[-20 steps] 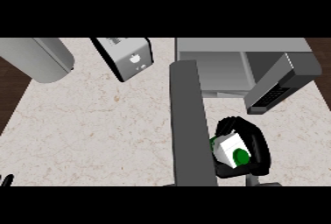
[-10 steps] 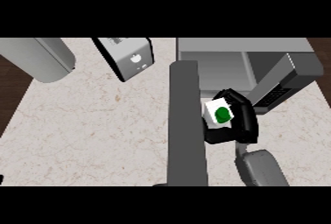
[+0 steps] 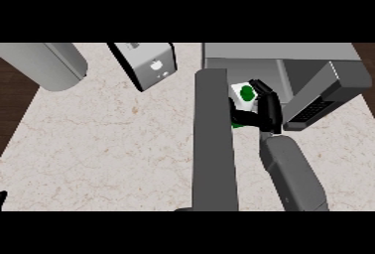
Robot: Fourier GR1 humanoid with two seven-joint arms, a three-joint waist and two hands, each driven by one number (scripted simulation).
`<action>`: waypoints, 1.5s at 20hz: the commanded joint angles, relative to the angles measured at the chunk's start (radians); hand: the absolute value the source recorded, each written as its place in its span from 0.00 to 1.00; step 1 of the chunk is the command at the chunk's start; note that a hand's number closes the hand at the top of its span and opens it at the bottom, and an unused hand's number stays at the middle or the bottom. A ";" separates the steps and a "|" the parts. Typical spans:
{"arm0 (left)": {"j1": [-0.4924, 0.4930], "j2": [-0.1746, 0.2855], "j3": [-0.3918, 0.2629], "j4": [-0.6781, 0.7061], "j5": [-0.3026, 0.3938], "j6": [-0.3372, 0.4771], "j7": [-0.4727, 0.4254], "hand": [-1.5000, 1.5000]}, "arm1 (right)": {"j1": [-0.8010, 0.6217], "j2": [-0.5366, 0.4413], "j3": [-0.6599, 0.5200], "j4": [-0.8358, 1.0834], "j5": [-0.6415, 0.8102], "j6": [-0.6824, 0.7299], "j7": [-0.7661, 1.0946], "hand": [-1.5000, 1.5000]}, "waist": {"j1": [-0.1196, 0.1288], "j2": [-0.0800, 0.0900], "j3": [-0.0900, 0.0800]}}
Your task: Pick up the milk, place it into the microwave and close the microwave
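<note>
The milk (image 3: pixel 244 94) is a small white carton with a green mark, held up at the mouth of the open microwave (image 3: pixel 293 64). My right hand (image 3: pixel 265 110) is shut on the milk, fingers curled round its right side and base. Its grey forearm (image 3: pixel 291 171) rises from the lower edge. The microwave door (image 3: pixel 214 144) swings out toward me as a long dark grey slab just left of the milk. Only a dark tip of my left hand (image 3: pixel 2 197) shows at the lower left edge, its fingers hidden.
A grey cylinder (image 3: pixel 45 64) lies at the back left. A toaster-like grey box (image 3: pixel 147 62) stands behind the counter's middle. The microwave's control panel (image 3: pixel 319 104) is right of my hand. Pale speckled counter (image 3: pixel 102 144) spreads left of the door.
My right hand has carried the milk up and away from me, from beside the door's near end to the microwave's opening. The forearm has stretched further into view.
</note>
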 commanded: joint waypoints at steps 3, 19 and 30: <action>-0.081 0.035 0.052 0.082 0.018 -0.017 0.023 0.00 | -0.127 -0.022 -0.089 0.320 -0.006 0.058 -0.216 1.00 | 0.005 0.004 -0.001; -0.088 0.037 0.074 0.165 0.005 -0.096 -0.072 0.00 | -0.420 -0.084 -0.110 0.631 0.125 -0.224 -0.373 1.00 | 0.056 0.020 -0.001; -0.177 0.047 0.053 0.145 0.010 -0.057 0.026 0.00 | -0.476 -0.103 -0.076 0.718 0.220 -0.520 -0.347 1.00 | 0.072 0.038 0.002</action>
